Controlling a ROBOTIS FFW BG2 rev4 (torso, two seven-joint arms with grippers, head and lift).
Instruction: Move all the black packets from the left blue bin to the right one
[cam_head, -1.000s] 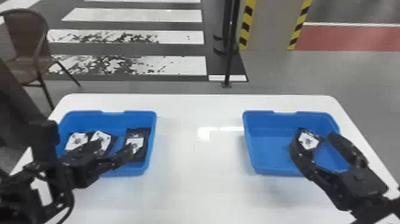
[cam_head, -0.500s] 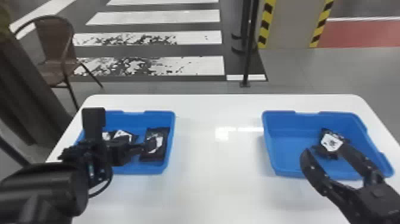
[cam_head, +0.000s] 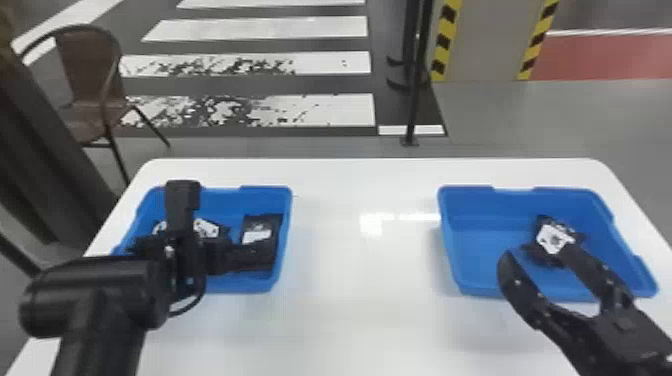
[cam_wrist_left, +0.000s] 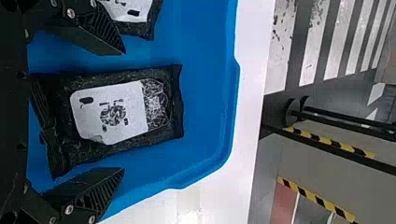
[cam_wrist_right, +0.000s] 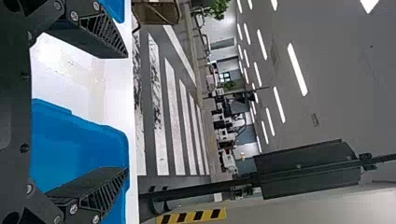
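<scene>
Labels (cam_wrist_left: 110, 112): white, dark-marked, on black packets (cam_wrist_left: 58, 107)
Left gripper (cam_head: 250, 256): released, over left bin (cam_head: 266, 192)
Right gripper (cam_head: 536, 255): spread wide, empty, over right bin (cam_head: 467, 217)

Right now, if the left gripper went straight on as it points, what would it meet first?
Probably the black packet with the white label, lying in the left blue bin: it shows between the open jaws of the left gripper. Depth is unclear, so they might straddle it.
</scene>
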